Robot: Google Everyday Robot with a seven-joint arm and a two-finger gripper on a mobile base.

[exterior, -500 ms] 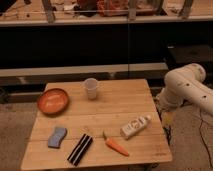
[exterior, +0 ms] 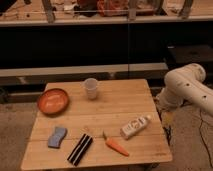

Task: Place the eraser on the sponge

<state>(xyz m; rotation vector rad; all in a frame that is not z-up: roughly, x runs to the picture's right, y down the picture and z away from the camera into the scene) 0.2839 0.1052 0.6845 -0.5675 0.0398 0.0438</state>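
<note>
— On the table (exterior: 117, 111), front left, is your eraser (exterior: 80, 149) on the sponge (exterior: 57, 136)?
— No. It lies flat just beside the sponge, apart. Your pincer (exterior: 166, 120) hangs past the right edge, too far to grab; spread or pressed together, I cannot tell.

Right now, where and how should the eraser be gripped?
Grip the eraser at mid-length, across its narrow width, from above: it lies flat and diagonal, clear of the sponge and carrot. The gripper hangs just off the table.
</note>
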